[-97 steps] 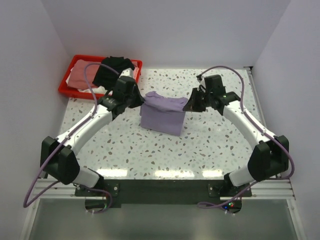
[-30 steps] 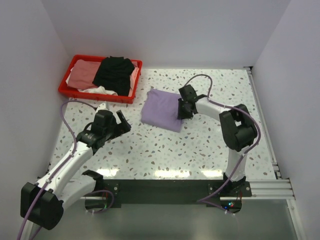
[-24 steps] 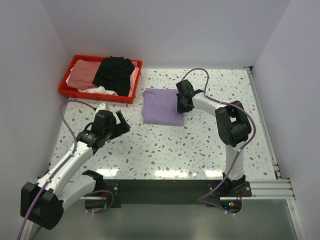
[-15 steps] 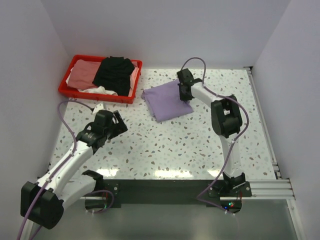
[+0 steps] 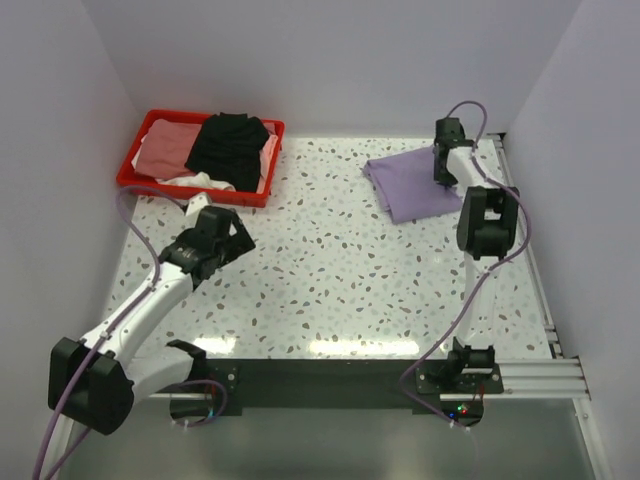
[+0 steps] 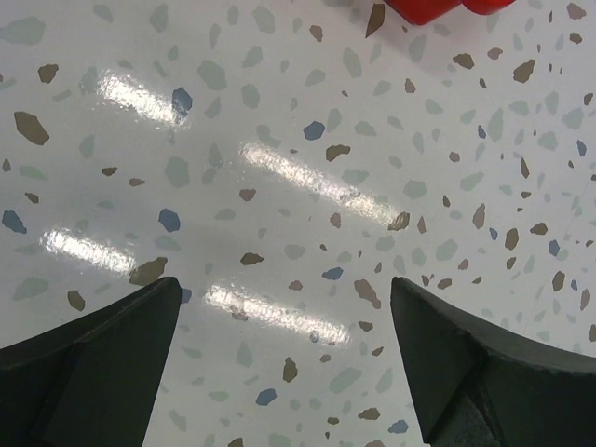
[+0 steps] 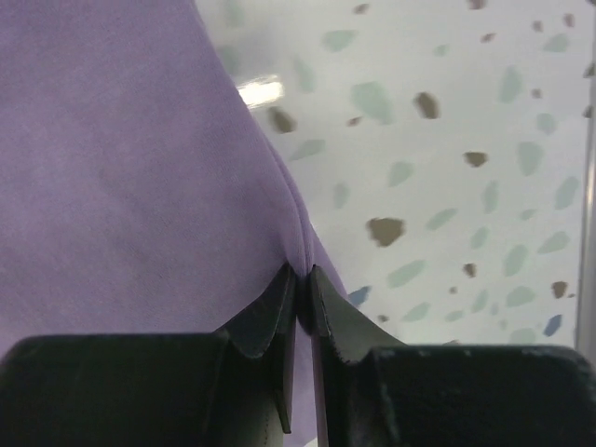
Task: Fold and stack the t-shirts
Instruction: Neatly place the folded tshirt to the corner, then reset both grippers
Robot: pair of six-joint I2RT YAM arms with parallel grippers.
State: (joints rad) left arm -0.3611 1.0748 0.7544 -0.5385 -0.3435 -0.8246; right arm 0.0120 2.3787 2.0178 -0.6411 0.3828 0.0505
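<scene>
A folded purple t-shirt [image 5: 410, 184] lies flat on the speckled table at the far right. My right gripper [image 5: 443, 166] is shut on its right edge, and the wrist view shows a pinched ridge of purple t-shirt [image 7: 140, 158] between the jaws of the right gripper [image 7: 303, 279]. A black t-shirt [image 5: 230, 145] and pink and white ones [image 5: 165, 150] are piled in the red bin [image 5: 133, 182] at the far left. My left gripper [image 5: 228, 232] hovers open over bare table just in front of the bin; in its wrist view the left gripper [image 6: 284, 321] holds nothing.
The red bin's corner [image 6: 433, 7] shows at the top of the left wrist view. A metal rail [image 5: 510, 190] runs along the table's right edge, close beside the purple shirt. White walls close the back and both sides.
My right gripper has dragged the folded purple t-shirt from the table's middle to the far right, near the rail. The left arm has shifted slightly toward the bin, now open.
</scene>
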